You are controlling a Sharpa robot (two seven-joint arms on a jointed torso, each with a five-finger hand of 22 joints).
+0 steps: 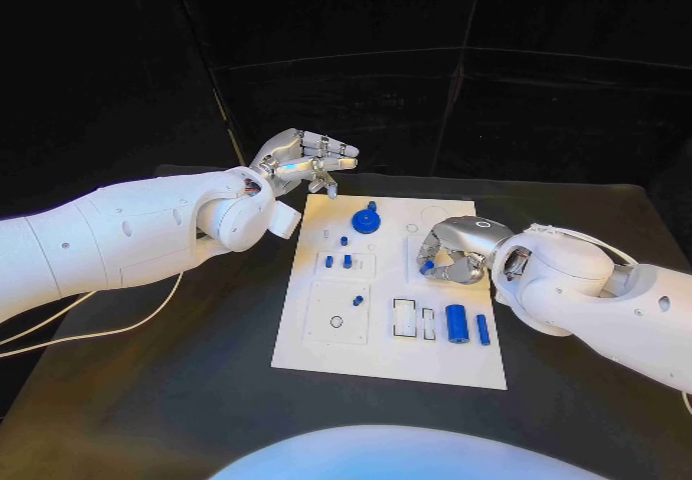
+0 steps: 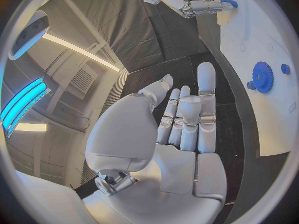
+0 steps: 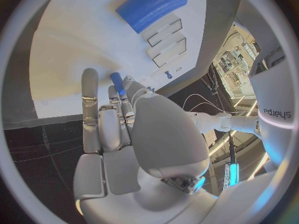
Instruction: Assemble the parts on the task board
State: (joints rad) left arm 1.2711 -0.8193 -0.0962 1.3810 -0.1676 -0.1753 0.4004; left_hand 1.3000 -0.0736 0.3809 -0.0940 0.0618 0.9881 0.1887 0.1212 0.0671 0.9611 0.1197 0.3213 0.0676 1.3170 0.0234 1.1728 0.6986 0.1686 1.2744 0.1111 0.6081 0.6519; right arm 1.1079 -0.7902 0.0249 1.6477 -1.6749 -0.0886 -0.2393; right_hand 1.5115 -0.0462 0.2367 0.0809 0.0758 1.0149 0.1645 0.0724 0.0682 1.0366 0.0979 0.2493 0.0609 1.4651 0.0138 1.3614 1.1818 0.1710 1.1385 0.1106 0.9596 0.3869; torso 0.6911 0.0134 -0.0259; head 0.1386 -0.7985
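Now our right robot hand (image 1: 450, 252) pinches a small blue plastic peg (image 3: 117, 82) over the flat white task board (image 1: 382, 350); our left robot hand (image 1: 306, 158) hovers empty, fingers loosely apart.

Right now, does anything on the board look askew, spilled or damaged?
Nothing stands out. The task board lies flat and looks intact, with the blue gear and small blue parts on it. The right hand holds a blue peg over the board; the left hand hovers empty beyond the far corner.
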